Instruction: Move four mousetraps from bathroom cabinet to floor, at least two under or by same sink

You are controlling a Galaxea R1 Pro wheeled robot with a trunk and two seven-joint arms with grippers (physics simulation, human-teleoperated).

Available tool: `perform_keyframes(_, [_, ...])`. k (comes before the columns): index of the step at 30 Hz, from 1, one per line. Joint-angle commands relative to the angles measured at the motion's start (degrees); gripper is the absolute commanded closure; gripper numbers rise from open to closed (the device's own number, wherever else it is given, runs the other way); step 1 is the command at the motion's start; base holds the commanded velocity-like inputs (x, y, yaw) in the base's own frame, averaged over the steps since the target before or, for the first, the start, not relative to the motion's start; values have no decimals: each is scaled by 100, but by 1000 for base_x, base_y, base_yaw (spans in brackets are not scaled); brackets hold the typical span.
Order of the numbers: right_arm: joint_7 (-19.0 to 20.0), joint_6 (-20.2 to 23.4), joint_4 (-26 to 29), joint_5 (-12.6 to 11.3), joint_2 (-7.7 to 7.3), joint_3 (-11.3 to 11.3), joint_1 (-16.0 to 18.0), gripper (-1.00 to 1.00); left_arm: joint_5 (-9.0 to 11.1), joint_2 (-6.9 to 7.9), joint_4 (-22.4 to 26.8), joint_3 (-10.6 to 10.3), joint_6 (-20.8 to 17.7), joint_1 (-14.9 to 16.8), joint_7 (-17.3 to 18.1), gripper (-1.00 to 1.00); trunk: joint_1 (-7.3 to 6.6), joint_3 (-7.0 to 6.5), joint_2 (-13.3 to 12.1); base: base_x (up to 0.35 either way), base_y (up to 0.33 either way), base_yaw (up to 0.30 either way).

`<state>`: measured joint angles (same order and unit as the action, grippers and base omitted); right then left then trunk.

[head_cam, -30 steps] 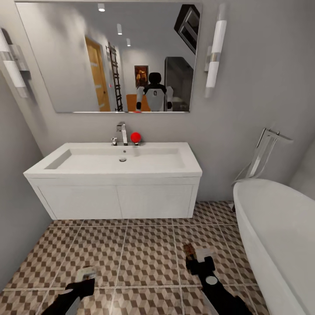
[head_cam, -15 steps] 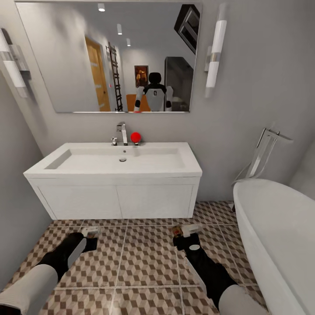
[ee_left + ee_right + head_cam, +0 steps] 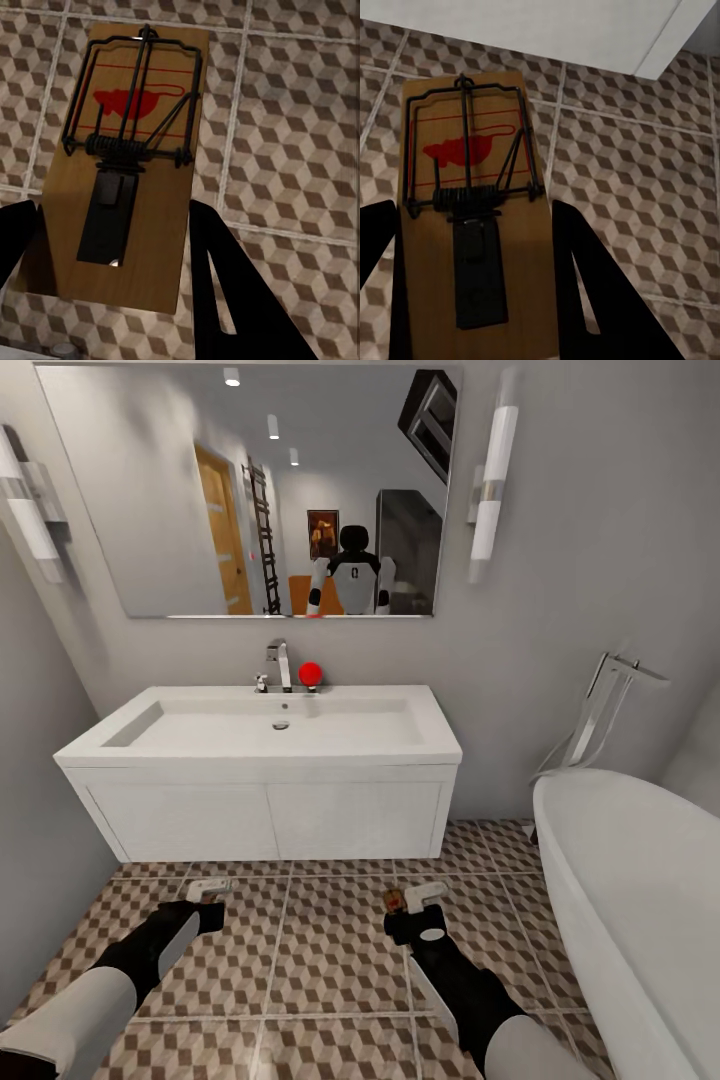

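Both arms reach out low over the cube-patterned bathroom floor (image 3: 330, 940) in front of the white wall-hung vanity with the bathroom sink (image 3: 270, 725). My left gripper (image 3: 208, 888) is shut on a wooden mousetrap (image 3: 124, 172); its dark fingers (image 3: 225, 292) clamp the board's long edges. A second mousetrap (image 3: 472, 217), with black wire and a red mouse print, sits in my right gripper (image 3: 415, 897), which is shut on it. A brown corner of that mousetrap (image 3: 395, 901) shows in the head view. Both boards hang above the tiles. The cabinet is in view.
A large white bathtub (image 3: 640, 900) fills the right side, with a chrome floor tap (image 3: 610, 705) behind it. A grey wall (image 3: 40, 840) closes the left. A red ball (image 3: 310, 673) sits beside the chrome sink tap (image 3: 279, 663). The vanity's underside (image 3: 585, 30) is close ahead.
Both arms have stretched forward toward the vanity, carrying their mousetraps. Over the last half second the right gripper drifted slightly left and the left one barely moved.
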<state>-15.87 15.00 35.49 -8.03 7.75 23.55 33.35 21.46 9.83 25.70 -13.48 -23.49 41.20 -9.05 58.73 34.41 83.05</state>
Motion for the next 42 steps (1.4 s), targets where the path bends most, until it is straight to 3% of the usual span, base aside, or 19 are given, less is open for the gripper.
perform_keyframes(1, [-55,19,18,-79,-10,37,5,100,42,-7,14,-50,-27,2,-42,100,0,6,3,0,0,0])
perform_keyframes(15, [-66,56,282,-67,-27,36,5,100,42,-198,9,-67,-38,2,-53,100,0,15,3,0,0,0])
perform_keyframes(31, [-65,31,283,-67,-28,36,5,100,45,-210,20,-215,-25,2,-48,100,351,445,645,0,0,0])
perform_keyframes(42, [-65,21,283,-58,-36,36,5,100,38,-325,23,-216,44,2,-42,100,593,744,1086,0,0,0])
